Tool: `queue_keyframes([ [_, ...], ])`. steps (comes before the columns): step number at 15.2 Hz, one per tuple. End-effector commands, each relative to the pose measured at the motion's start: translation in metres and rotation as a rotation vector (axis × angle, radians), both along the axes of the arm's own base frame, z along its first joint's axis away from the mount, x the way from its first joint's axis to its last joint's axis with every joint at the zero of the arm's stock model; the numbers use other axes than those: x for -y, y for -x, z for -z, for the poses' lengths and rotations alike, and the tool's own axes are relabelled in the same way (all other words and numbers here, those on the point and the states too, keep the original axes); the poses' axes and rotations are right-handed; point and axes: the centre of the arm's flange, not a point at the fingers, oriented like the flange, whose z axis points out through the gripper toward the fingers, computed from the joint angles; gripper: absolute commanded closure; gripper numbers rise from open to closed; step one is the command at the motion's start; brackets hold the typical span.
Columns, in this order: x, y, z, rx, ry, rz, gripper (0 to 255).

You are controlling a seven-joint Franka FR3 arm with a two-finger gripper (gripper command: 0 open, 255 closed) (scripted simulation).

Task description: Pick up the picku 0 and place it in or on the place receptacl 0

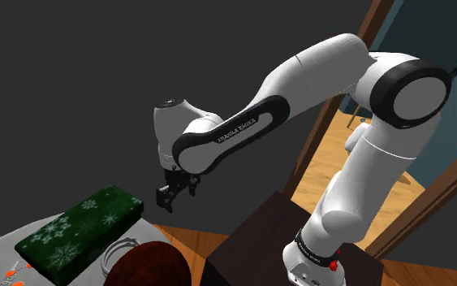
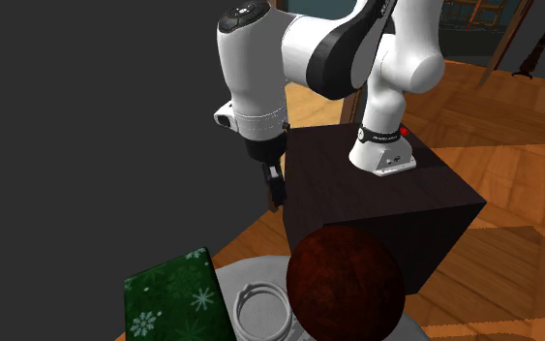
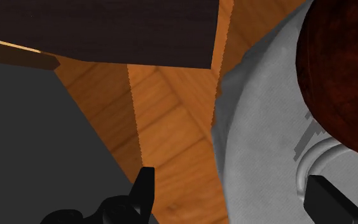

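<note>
Shoulder view, quick rundown: the gripper is being held in the air over the wood floor, between the dark stand and the grey bench. It isn't touching anything. In the wrist view the fingers are being kept spread wide apart with nothing between them, just floor and the bench edge below.

On the bench, a dark red ball-like thing is being shown just beside a grey ring-shaped dish. Whether the two are touching can't really be told. Which of them is the pickup can't be told either. A green box with white snowflakes is lying flat next to the dish. Some small orange bits are being cut off at the bench's near edge, too small to name.
</note>
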Motion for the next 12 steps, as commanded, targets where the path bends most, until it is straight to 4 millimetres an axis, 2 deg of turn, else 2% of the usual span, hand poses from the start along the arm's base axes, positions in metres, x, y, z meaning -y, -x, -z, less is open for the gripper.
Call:
queue_keyframes([
  [1, -0.018, -0.007, 0.019, 0.002, 0.001, 0.001, 0],
  [12, -0.121, -0.050, 0.113, 0.008, 0.014, 0.004, 0],
])
